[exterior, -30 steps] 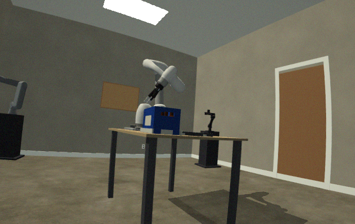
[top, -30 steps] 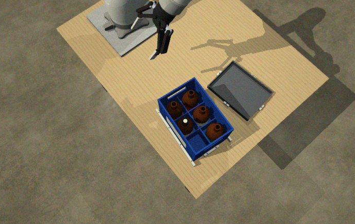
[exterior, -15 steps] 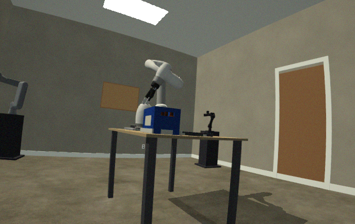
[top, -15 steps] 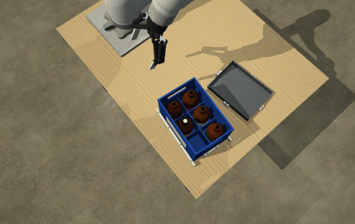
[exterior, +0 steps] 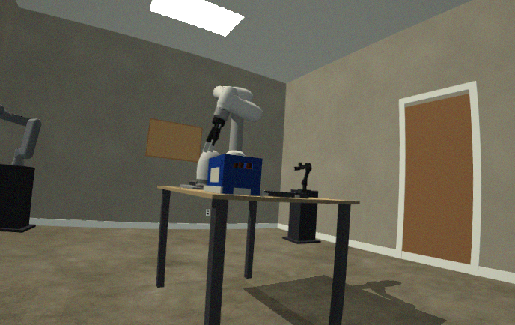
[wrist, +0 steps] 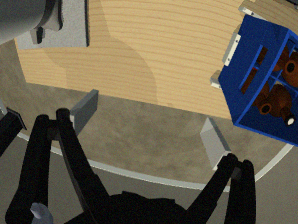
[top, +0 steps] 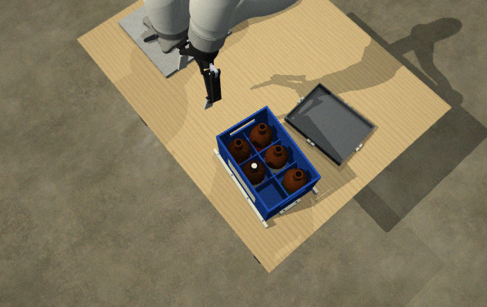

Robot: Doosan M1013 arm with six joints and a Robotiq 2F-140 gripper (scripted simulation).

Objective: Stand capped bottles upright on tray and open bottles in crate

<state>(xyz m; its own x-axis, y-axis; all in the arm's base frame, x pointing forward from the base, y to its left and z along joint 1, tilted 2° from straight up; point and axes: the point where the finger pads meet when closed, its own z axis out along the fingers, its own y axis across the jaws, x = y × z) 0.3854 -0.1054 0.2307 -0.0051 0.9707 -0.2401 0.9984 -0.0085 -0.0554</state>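
A blue crate (top: 265, 164) with six cells stands on the wooden table; it also shows in the wrist view (wrist: 262, 83) and in the exterior view (exterior: 235, 173). Several brown bottles stand in it. One has a white cap (top: 254, 166); the others (top: 260, 132) (top: 239, 146) (top: 276, 153) (top: 295, 177) have open necks. One cell at the near end is empty. The empty grey tray (top: 328, 122) lies flat to the right of the crate. My gripper (top: 210, 100) is open and empty, high above the table between the arm's base and the crate; it also shows in the wrist view (wrist: 147, 125).
The arm's grey base plate (top: 161, 49) sits at the table's far corner. White brackets edge the crate's long side (top: 238, 187). Other robot arms on black pedestals (exterior: 13, 189) (exterior: 303, 201) stand away from the table.
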